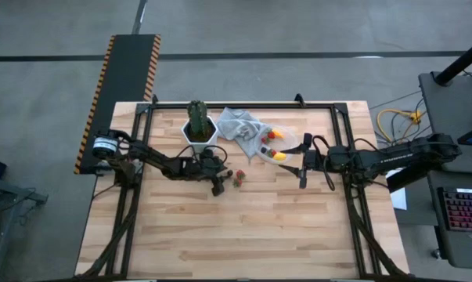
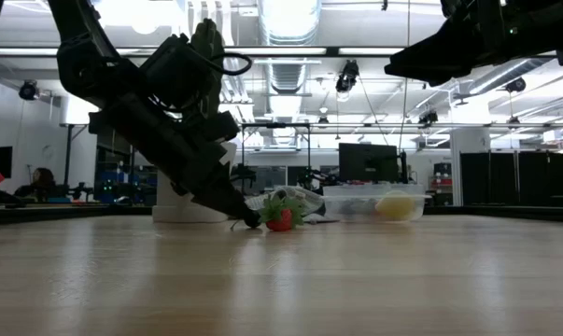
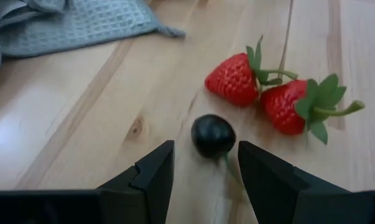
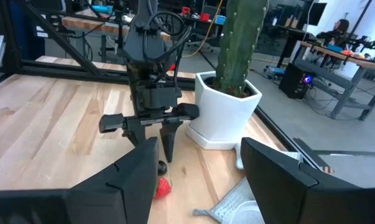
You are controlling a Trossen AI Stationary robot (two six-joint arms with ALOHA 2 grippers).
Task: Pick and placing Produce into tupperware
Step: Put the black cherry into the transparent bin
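Observation:
A small dark round piece of produce (image 3: pixel 212 135) lies on the wooden table, with two red strawberries (image 3: pixel 232 79) (image 3: pixel 285 107) just beyond it. My left gripper (image 3: pixel 204 155) is open and slants down low over the table; its fingertips stand on either side of the dark piece without touching it. The see-through tupperware (image 1: pixel 281 144) stands at the table's far middle and holds a yellow piece and some red ones. My right gripper (image 1: pixel 304 168) is open, holds nothing, and hangs well above the table on the tupperware's near right side.
A tall green cactus in a white pot (image 1: pixel 197 125) stands at the far side, just beyond my left arm. A light grey cloth (image 1: pixel 239 125) lies between the pot and the tupperware. The near half of the table (image 1: pixel 236 235) is bare wood.

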